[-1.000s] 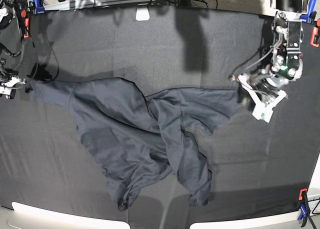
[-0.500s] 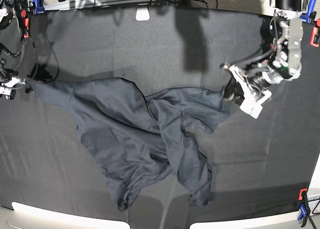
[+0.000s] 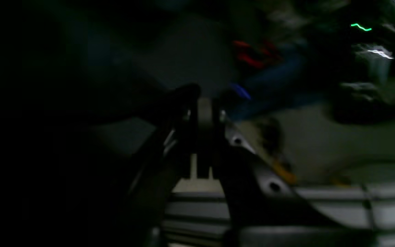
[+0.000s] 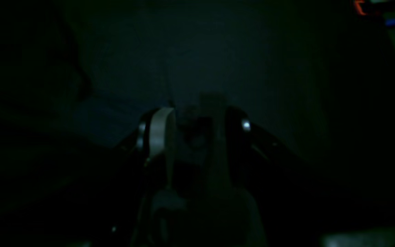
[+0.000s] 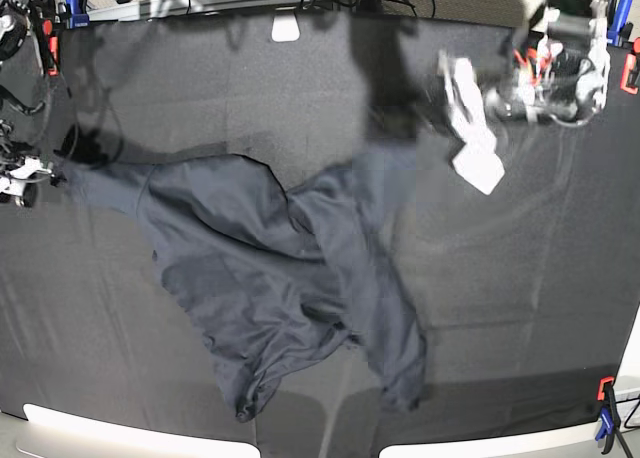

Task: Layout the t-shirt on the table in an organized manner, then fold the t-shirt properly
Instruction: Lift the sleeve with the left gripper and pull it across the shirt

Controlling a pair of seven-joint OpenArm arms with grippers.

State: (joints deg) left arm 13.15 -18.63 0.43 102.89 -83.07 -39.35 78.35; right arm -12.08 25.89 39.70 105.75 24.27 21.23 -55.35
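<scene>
Shirt (image 5: pixel 280 288) crumpled mid-table (image 5: pixel 540 308), one end lifted toward left gripper (image 5: pixel 470 128) (blurred). Left jaws closed; cloth is pinched. Right gripper (image 5: pixel 30 173) parted at far sleeve. Fabric thin, limp, slippery: grab hems or shoulder seams.

No words, numbers, labels or brand names can be read in any of the pictures. Both wrist views are very dark and blurry, so nothing there can be made out as writing. In the base view the t-shirt (image 5: pixel 290 288) and the black worktop (image 5: pixel 520 308) show no letters or signs.
</scene>
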